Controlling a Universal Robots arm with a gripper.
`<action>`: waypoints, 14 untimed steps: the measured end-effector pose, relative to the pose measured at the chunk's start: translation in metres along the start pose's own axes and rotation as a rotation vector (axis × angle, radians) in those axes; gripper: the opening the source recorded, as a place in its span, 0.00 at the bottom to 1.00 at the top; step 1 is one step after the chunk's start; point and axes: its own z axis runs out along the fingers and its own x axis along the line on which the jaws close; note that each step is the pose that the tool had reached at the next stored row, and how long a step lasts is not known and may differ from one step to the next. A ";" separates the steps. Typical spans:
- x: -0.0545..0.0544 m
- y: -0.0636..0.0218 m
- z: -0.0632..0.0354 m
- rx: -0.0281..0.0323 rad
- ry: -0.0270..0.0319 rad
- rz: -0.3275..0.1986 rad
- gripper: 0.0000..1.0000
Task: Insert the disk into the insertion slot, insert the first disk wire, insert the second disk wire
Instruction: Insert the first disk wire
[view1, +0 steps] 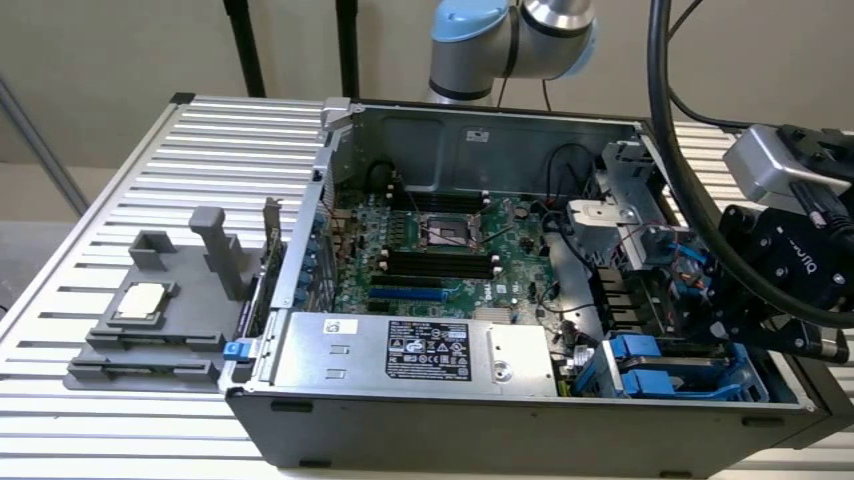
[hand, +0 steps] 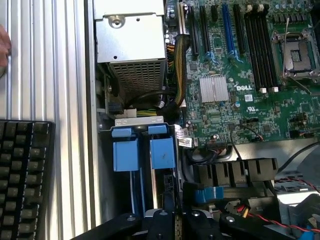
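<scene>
At the front corner of the open computer case (view1: 534, 425), the claw (hand: 175, 217) hangs with its fingers drawn together, just over the insertion slot (hand: 137, 121). I can't tell whether anything is pinched between them. The disk (hand: 162, 152), judging by its blue carrier end, stands edge-on inside that cage. The danger, to my eye, is crowding: loose red and black wires (hand: 272, 216) lie right beside the claw and could snag. A slightly crooked push might also bend a connector or knock the carrier askew.
</scene>
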 end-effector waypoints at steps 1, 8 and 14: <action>0.000 0.0000 0.0002 0.0000 0.0000 0.000 0.16; 0.000 -0.0002 0.0007 0.0000 0.0016 0.000 0.16; 0.000 -0.0003 0.0010 0.0004 0.0054 0.001 0.16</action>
